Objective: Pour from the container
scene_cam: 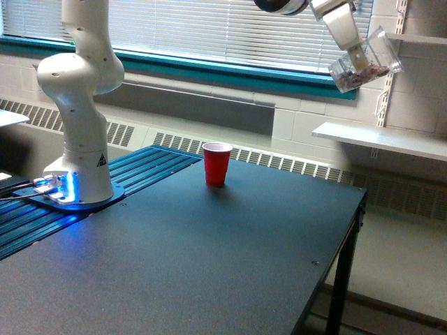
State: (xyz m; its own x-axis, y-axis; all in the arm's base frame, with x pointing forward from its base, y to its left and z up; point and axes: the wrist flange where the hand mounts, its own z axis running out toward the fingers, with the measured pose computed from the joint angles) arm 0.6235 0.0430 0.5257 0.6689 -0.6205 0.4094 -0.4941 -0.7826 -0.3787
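The container [368, 64] is a clear plastic cup held high at the upper right of the exterior view. It is tipped well over on its side, and brownish bits lie along its lower wall. My gripper [358, 53] is shut on it, with the wrist reaching in from the top edge. A red plastic cup [216, 164] stands upright on the dark table [209, 265], far below the container and well toward the exterior view's left of it.
The arm's white base [77, 183] with blue lights sits at the table's left on a ribbed blue strip [150, 164]. A white shelf [380, 138] juts from the wall at the right, below the container. The table's right edge drops to the floor.
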